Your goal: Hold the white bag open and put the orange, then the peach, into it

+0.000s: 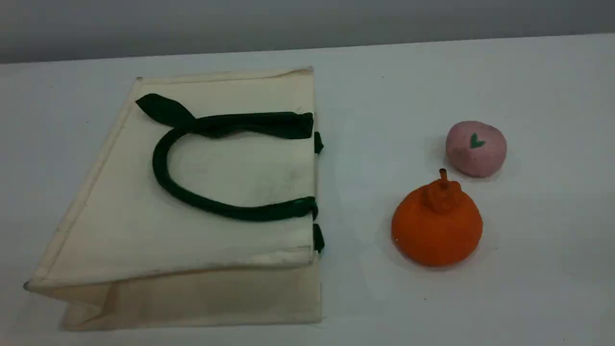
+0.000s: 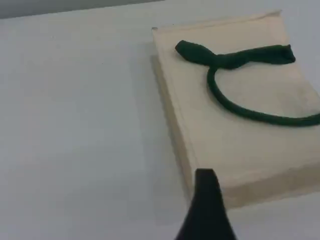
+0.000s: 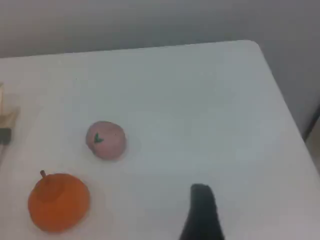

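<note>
The white bag (image 1: 216, 240) lies flat on its side at the table's left, its mouth turned right toward the fruits. One dark green handle (image 1: 156, 163) rests looped on its upper face. The orange (image 1: 436, 226) sits right of the bag, with the peach (image 1: 475, 148) just behind it. Neither arm shows in the scene view. In the left wrist view one black fingertip (image 2: 206, 200) hangs over the bag's (image 2: 250, 145) near corner. In the right wrist view a black fingertip (image 3: 202, 212) hovers above bare table right of the orange (image 3: 58, 201) and peach (image 3: 105, 139). Both grippers hold nothing.
The white table's right edge (image 3: 282, 95) and rounded far corner show in the right wrist view, with a drop beyond. A grey wall (image 1: 307, 19) runs behind the table's far edge.
</note>
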